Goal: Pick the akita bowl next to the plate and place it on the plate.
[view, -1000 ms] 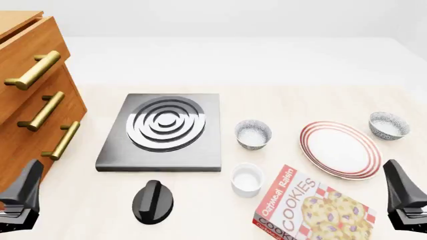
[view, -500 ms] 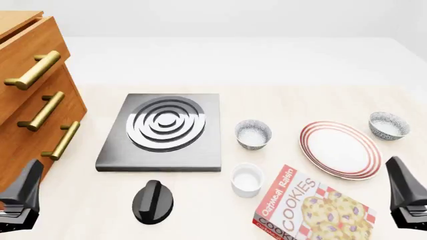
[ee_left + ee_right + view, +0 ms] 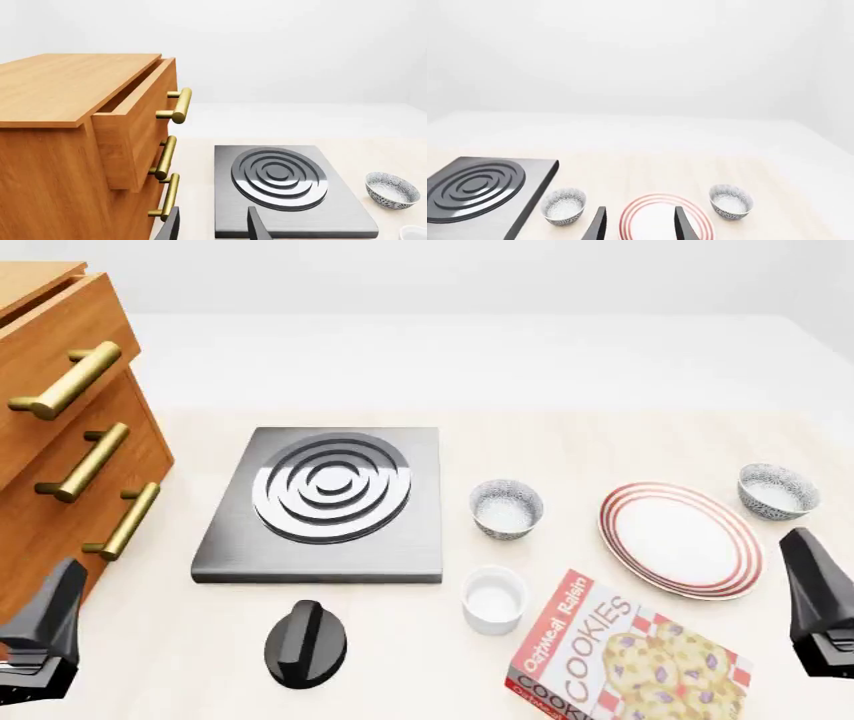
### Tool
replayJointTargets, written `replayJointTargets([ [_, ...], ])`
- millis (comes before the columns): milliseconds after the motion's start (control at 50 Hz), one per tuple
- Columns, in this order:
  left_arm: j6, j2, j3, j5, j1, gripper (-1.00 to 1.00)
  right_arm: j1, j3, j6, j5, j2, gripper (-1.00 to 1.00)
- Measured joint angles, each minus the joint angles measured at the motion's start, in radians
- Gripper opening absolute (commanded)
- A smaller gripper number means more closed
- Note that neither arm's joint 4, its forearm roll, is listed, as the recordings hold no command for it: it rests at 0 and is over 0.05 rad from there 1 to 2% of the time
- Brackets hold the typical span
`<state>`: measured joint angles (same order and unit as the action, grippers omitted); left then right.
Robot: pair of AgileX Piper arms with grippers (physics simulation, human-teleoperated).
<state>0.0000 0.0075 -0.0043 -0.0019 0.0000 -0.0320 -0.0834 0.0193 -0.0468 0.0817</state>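
The surface (image 3: 601,435) is pale wood, running back to a plain white floor and white walls. A wooden drawer chest (image 3: 54,420) with brass handles stands at its left edge, its top drawer pulled partly out. Beside it lies the grey slab (image 3: 323,505) with black rings.

The plate (image 3: 681,538) sits at the right. One akita bowl (image 3: 778,490) rests on the surface just beyond the plate's far right rim, apparently not touching it; the second bowl (image 3: 506,507) stands to the plate's left.

The left tool (image 3: 212,227) and the right tool (image 3: 639,225) each hang low with fingers apart, holding nothing.
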Motion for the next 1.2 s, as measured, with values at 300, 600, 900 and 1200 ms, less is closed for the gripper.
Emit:
replayJointTargets([
  [300,0.0,0.0,0.0,0.0,0.0,1.0,-0.011,-0.029,0.001,-0.055,0.072,1.0],
  [600,0.0,0.0,0.0,0.0,0.0,1.0,-0.015,-0.052,0.003,-0.137,0.169,1.0],
  [900,0.0,0.0,0.0,0.0,0.0,1.0,-0.019,-0.066,0.007,-0.214,0.258,1.0],
  [1200,0.0,0.0,0.0,0.0,0.0,1.0,-0.031,-0.083,0.011,-0.285,0.349,1.0],
])
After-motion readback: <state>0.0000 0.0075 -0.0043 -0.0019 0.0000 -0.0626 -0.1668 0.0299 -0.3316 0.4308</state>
